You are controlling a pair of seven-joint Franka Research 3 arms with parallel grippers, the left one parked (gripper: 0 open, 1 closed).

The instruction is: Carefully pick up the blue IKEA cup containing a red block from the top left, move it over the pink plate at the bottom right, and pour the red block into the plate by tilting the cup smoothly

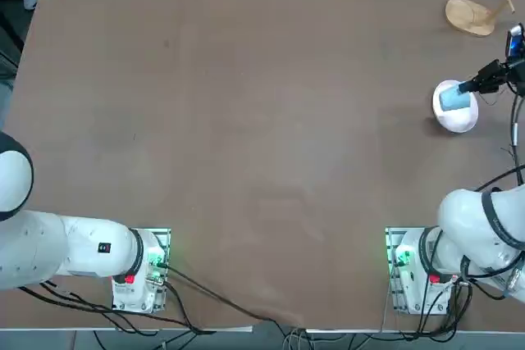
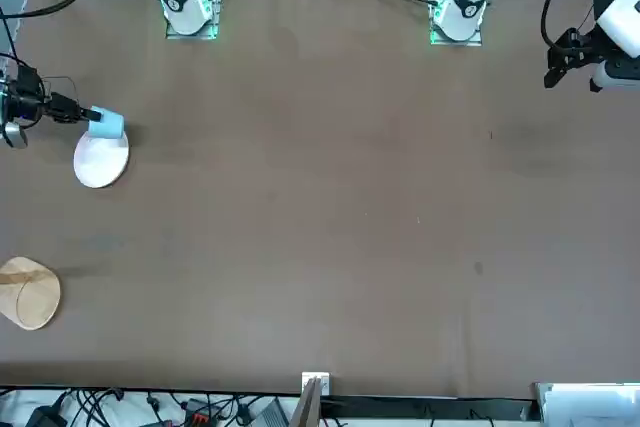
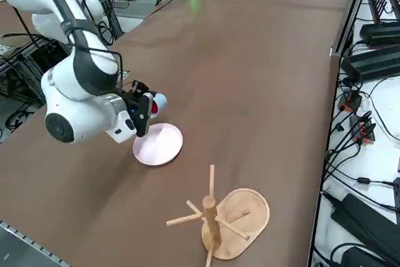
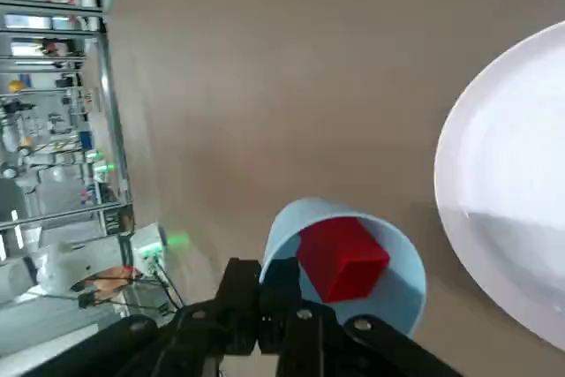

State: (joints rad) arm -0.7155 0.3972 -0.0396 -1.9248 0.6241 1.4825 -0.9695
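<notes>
A: State on the right arm?
B: My right gripper [image 4: 260, 275] is pinched on the wall of the blue cup [image 4: 408, 275], one finger inside. Cup's tipped, raised off the table; top view puts it over the pink plate [image 3: 157, 145]. Red block [image 4: 342, 258] is in the cup, none on the plate.
A: Risks?
B: Thin wall, one-sided grip. If I roll fast, I'd expect the cup to twist in the fingers. Block could also hang up on the inside finger, then drop late. Mouth isn't clearly lined up with the plate, so a pour now might miss or bounce off the rim. I'd check aim, then tilt slowly.
A: Surface, room?
B: Plain brown tabletop [image 3: 250, 92], faint marks. Wooden peg stand [image 3: 212, 217] near the plate, well out of the pour. Black boxes [image 3: 375, 64] and loose cables [image 3: 342, 154] past the table edge, metal framing [image 4: 110, 112] beyond.
</notes>
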